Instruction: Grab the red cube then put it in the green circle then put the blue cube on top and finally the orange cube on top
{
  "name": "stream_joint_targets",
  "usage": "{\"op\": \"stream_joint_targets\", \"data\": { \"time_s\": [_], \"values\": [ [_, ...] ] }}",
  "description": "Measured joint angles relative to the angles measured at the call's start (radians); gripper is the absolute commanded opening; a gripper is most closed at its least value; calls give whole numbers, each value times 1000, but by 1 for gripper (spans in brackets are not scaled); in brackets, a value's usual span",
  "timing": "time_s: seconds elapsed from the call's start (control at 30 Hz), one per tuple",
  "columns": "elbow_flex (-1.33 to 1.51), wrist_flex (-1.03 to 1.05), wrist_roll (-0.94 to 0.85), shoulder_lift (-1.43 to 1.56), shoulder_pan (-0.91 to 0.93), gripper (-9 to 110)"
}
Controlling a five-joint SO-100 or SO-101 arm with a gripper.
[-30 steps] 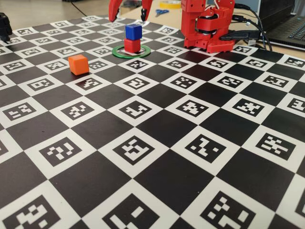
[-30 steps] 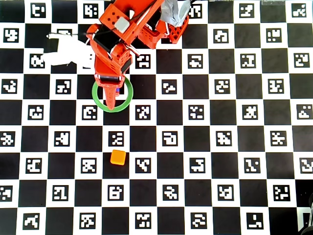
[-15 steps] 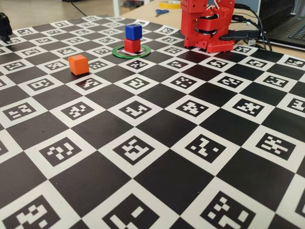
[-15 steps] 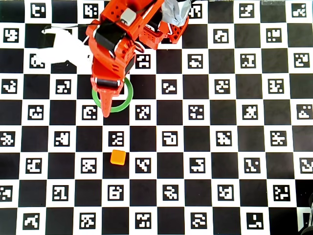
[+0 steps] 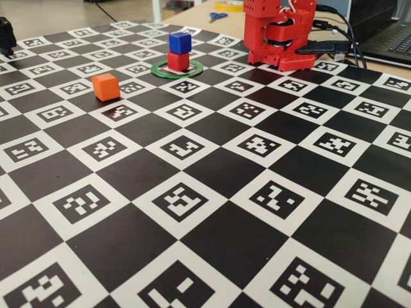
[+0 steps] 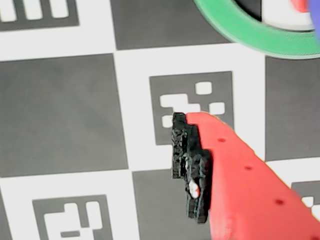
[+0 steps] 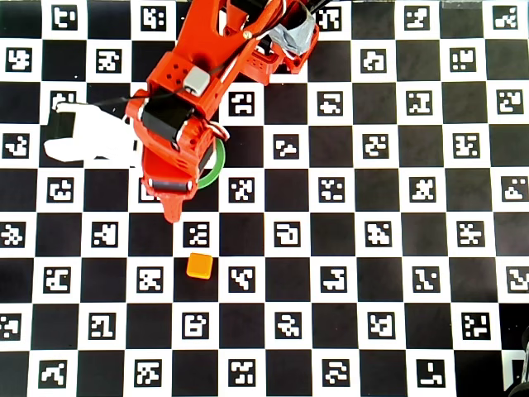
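A black-and-white checkered marker board covers the table; scissors and a laptop are seen behind it. The blue cube is stacked on the red cube inside the green circle. The orange cube is seen apart, unobstructed. The gripper hangs near it; finger state cannot be told.

Count, fixed view: three cubes in all. One red cube, one blue cube, one orange cube. One green circle. One red robot arm, base only; one pair of blue-handled scissors on the desk behind. Overhead view: one orange cube in sight, one gripper; the other two cubes are hidden under the arm.
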Motion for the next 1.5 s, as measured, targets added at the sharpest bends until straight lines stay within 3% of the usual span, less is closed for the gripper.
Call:
{"op": "stream_joint_targets", "data": {
  "time_s": [0.37, 0.73, 1.5],
  "values": [
    [-55, -69, 204, -195, -98, 35],
    [2, -276, 235, -245, -129, 38],
    [32, -514, 227, -434, -176, 39]
  ]
}}
